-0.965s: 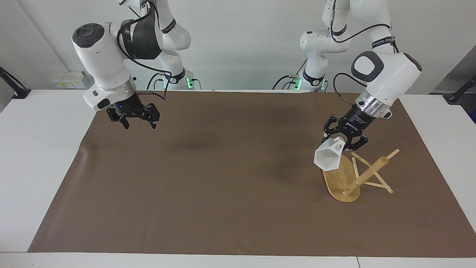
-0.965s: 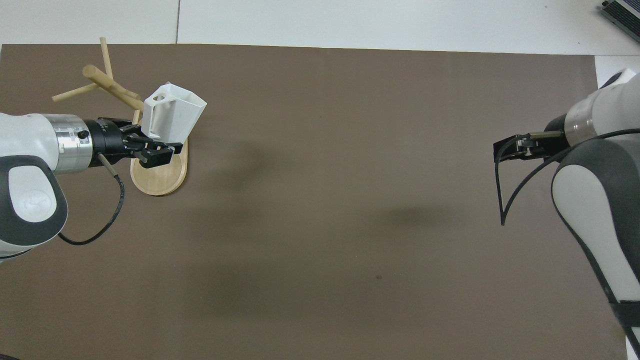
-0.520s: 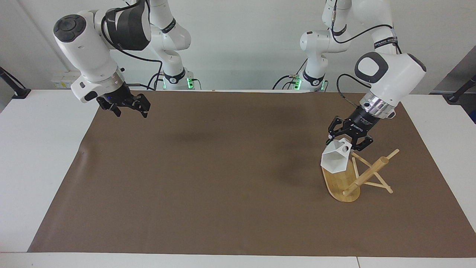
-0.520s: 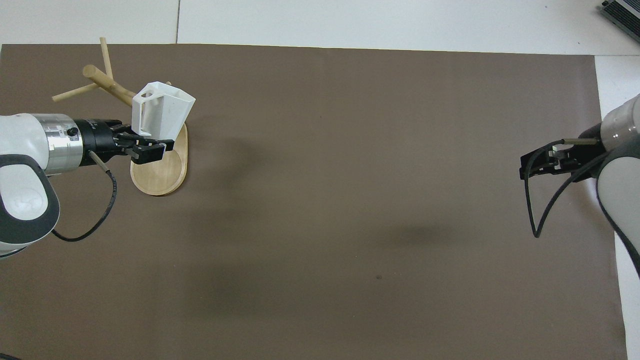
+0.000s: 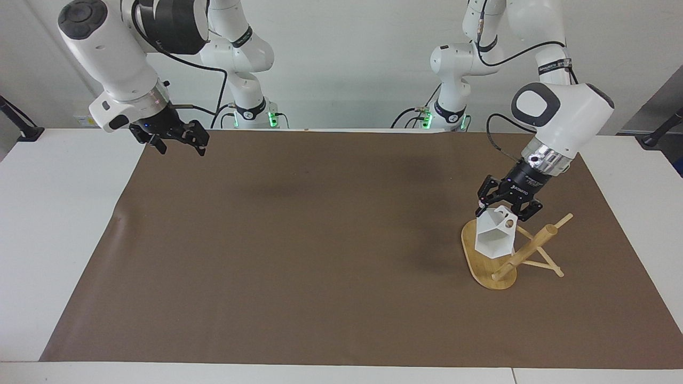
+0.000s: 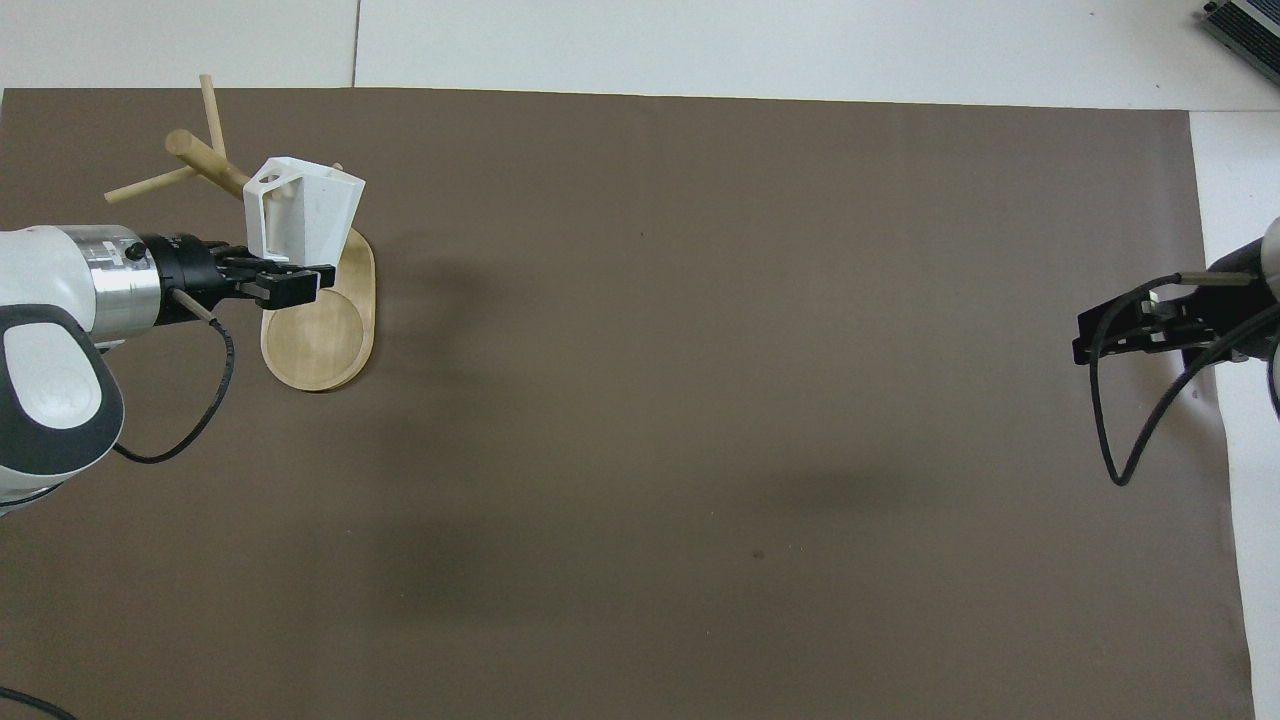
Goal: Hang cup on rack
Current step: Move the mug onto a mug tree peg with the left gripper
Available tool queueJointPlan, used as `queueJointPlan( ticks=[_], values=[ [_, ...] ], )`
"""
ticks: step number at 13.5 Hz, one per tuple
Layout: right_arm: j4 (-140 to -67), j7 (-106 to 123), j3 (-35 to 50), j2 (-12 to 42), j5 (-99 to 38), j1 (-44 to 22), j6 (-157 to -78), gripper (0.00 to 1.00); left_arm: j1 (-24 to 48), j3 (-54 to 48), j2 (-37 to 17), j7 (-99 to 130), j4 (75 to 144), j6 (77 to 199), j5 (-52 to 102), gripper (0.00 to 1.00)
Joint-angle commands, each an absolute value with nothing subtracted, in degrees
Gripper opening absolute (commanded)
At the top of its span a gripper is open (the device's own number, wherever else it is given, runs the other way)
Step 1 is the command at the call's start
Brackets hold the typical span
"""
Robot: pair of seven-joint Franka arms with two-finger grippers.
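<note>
The right gripper [image 5: 177, 143] hung with its fingers spread and nothing between them, up over the edge of the brown mat [image 5: 320, 256] at the right arm's end of the table [image 5: 53, 213], well apart from the rack [image 5: 493, 266]; that arm was moving away. In the overhead view the same gripper [image 6: 1125, 335] showed over the mat's border at that end.

The left gripper [image 5: 504, 205] was clenched on the cup [image 5: 494, 240], gripping it at the blocky handle with the round hole. It held the cup in the air directly over the rack's oval base, tilted so that the hexagonal mouth faced away from the robots and slightly downward. From overhead, the left gripper [image 6: 290, 288] lay over the base of the rack [image 6: 320, 345] and the cup [image 6: 300, 205] covered the part of the base where the post rises.

The cup was just beside the rack's thick post, which leaned toward the left arm's end of the table. Whether the cup touched a peg could not be told. The thin pegs crossed the post farther up it than the cup.
</note>
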State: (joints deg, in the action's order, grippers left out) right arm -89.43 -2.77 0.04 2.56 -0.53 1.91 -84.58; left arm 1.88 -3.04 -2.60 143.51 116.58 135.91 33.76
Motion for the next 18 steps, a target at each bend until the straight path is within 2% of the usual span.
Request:
queueJointPlan(
  ticks=[1, 7, 11, 18],
  values=[
    [-87.0, -1.8, -1.3, 2.6, 0.6, 2.0, -82.3, 1.00, 1.2, -3.4, -2.7, 146.3, 116.5, 137.2, 33.3, 0.00],
    [-88.4, -0.4, -4.2, 1.4, 0.4, 2.0, -83.6, 1.00, 0.3, -3.5, -2.9, 147.7, 116.9, 138.3, 34.0, 0.00],
    [-92.3, 0.1, -4.4, 0.1, 0.4, 2.0, -89.8, 1.00, -0.1, -3.5, -2.7, 147.6, 117.9, 138.9, 34.7, 0.00],
    [-92.1, -0.8, -4.8, 0.1, -0.1, 2.0, -89.9, 1.00, -0.2, -3.4, -2.6, 147.5, 117.9, 138.6, 34.7, 0.01]
  ],
)
